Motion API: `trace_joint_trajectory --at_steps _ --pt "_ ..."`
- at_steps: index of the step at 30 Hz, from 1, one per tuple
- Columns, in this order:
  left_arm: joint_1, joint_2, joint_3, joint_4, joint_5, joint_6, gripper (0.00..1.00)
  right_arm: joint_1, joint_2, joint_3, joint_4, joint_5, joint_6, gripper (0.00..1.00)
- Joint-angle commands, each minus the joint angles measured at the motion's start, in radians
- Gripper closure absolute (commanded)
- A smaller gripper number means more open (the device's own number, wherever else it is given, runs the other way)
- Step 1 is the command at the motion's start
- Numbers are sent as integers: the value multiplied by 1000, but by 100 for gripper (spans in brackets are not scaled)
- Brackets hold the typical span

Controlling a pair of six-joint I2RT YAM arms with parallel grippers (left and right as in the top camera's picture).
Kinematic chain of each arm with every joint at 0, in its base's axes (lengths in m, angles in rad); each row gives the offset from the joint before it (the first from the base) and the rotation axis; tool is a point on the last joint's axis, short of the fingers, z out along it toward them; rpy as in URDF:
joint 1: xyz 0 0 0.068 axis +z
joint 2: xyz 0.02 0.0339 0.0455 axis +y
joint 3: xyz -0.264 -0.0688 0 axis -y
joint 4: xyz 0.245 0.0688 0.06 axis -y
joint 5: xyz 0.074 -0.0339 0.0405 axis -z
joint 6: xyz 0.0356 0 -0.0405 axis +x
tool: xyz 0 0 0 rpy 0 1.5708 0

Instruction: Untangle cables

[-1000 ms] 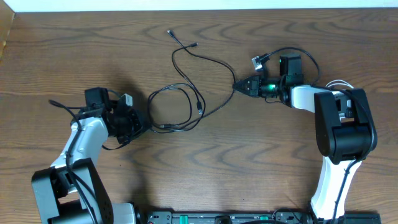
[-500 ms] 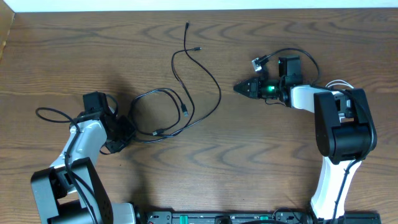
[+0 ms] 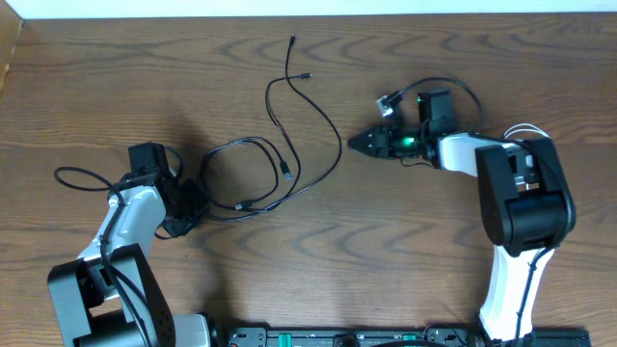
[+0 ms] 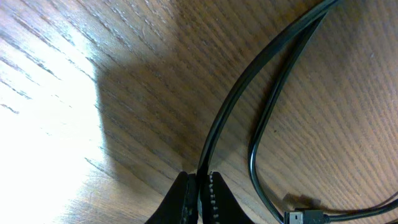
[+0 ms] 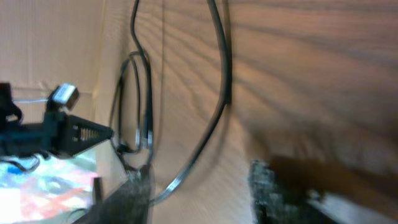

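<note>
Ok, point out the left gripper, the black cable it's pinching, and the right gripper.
left gripper (image 4: 199,184), left wrist view, between its closed fingertips.
black cable (image 4: 229,106), left wrist view, strand leading up from the grip.
right gripper (image 5: 199,190), right wrist view, gap between its open fingers.

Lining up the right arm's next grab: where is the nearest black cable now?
Overhead view: the black cable curves across mid-table just ahead of the open right gripper, lying loose on the wood, not held by it.

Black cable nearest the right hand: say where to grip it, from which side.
Grip the cable at its outward bend, coming from the right hand's side, jaws across the strand. There it lies flat and single, well clear of the left hand.
</note>
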Motion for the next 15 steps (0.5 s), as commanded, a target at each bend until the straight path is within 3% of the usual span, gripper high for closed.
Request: trace_joint_trajectory --at_steps 1,6,15 --pt "3 2 -7 -2 -4 -10 92 43 -7 5 -10 60 67 41" --pt "3 2 -7 -2 -3 -10 92 94 -6 5 -15 128 119 32" --pt "3 2 -7 -8 -3 -10 92 164 39 3 -90 172 359 40"
